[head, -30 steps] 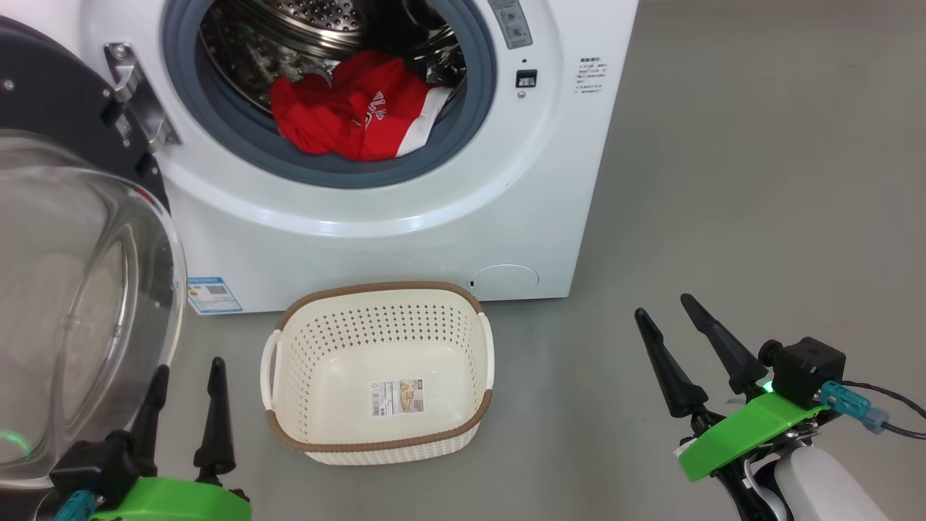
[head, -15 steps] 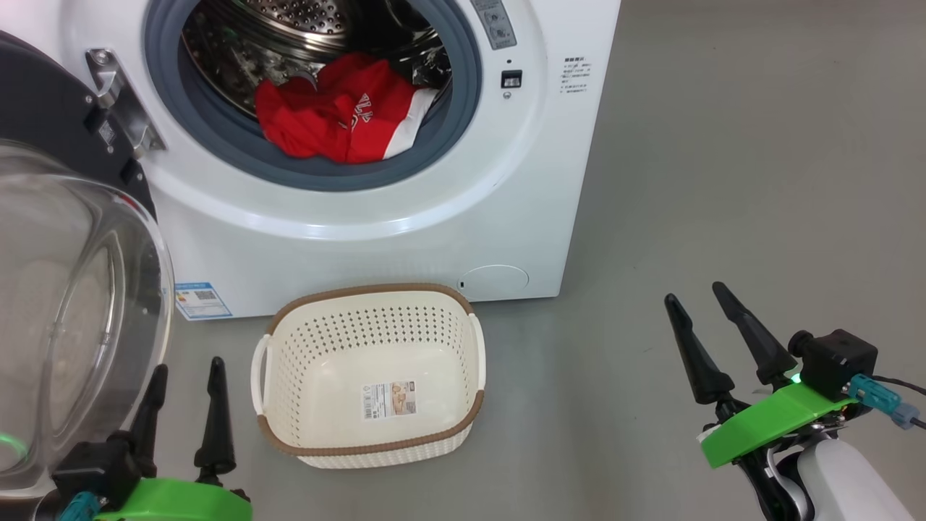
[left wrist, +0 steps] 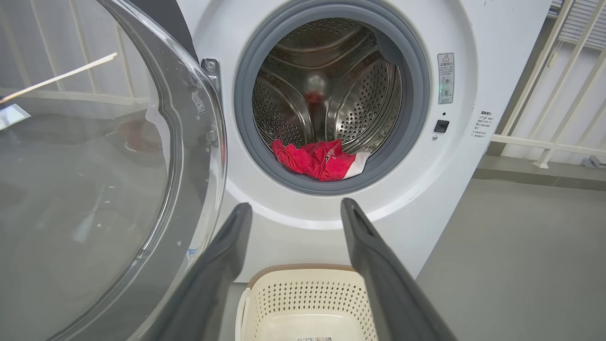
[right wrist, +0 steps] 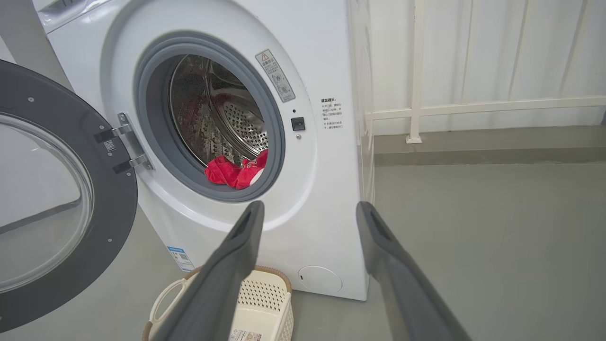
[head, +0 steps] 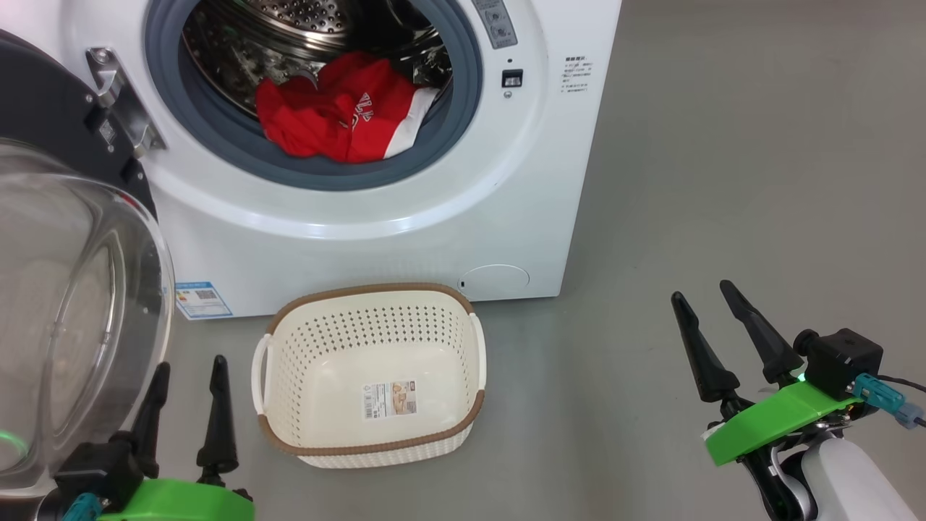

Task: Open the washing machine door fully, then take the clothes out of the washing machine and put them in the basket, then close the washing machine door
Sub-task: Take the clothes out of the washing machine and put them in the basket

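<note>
The white washing machine (head: 376,239) stands with its door (head: 65,311) swung wide open to the left, the glass bowl bulging toward me. Red clothes (head: 340,116) with white trim lie at the drum's front lip, also seen as clothes (left wrist: 319,160) and clothes (right wrist: 236,173). The cream basket (head: 477,362) sits on the floor in front of the machine, holding only its paper label. My left gripper (head: 189,365) is open at the lower left, just beside the door glass. My right gripper (head: 702,293) is open at the lower right, well clear of the machine.
Grey floor (head: 723,181) stretches to the right of the machine. A white railing (right wrist: 416,113) and wall stand behind and beside it. The open door (right wrist: 52,199) takes up the space to the left of the basket (right wrist: 265,303).
The head camera shifted between the oldest frame and now, moving the whole picture. My right gripper drifted slightly right and higher in the head view. The clothes, basket and door are as before.
</note>
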Robot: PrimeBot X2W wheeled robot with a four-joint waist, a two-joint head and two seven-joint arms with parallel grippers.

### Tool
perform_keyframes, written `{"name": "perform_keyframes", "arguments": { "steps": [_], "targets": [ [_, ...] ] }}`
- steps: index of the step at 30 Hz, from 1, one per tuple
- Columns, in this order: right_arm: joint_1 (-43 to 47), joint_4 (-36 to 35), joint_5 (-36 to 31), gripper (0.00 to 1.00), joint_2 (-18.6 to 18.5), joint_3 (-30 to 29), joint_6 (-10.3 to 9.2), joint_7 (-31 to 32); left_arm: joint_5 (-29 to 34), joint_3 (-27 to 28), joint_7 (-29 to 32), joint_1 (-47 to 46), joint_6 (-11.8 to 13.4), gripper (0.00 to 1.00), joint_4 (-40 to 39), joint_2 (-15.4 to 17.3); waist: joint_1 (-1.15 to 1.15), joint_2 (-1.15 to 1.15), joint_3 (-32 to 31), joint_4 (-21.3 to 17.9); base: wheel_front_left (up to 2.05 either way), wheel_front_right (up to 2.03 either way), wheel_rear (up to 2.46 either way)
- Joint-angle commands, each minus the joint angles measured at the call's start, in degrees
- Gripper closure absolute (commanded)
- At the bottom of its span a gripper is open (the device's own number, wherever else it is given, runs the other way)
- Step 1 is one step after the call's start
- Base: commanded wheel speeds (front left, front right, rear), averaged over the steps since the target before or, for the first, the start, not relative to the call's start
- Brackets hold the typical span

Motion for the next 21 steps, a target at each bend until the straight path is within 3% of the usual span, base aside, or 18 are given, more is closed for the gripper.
{"name": "perform_keyframes", "arguments": {
  "steps": [1, 21],
  "targets": [
    [-0.1, -1.2, -0.3, 0.00, -0.2, 0.8, 0.09, -0.7, 0.6, 2.4, -0.7, -0.5, -0.6, 0.00, -1.3, 0.9, 0.00, 0.00, -0.1, 0.0, 0.00, 0.00, 0.00],
    [-0.2, -1.1, 0.0, 0.00, 0.0, 1.2, 0.09, -0.7, 2.7, 4.7, -0.7, -0.3, -2.2, 0.00, -1.2, -0.6, 0.00, 0.00, -0.1, 0.1, 0.00, 0.00, 0.00]
  ]
}}
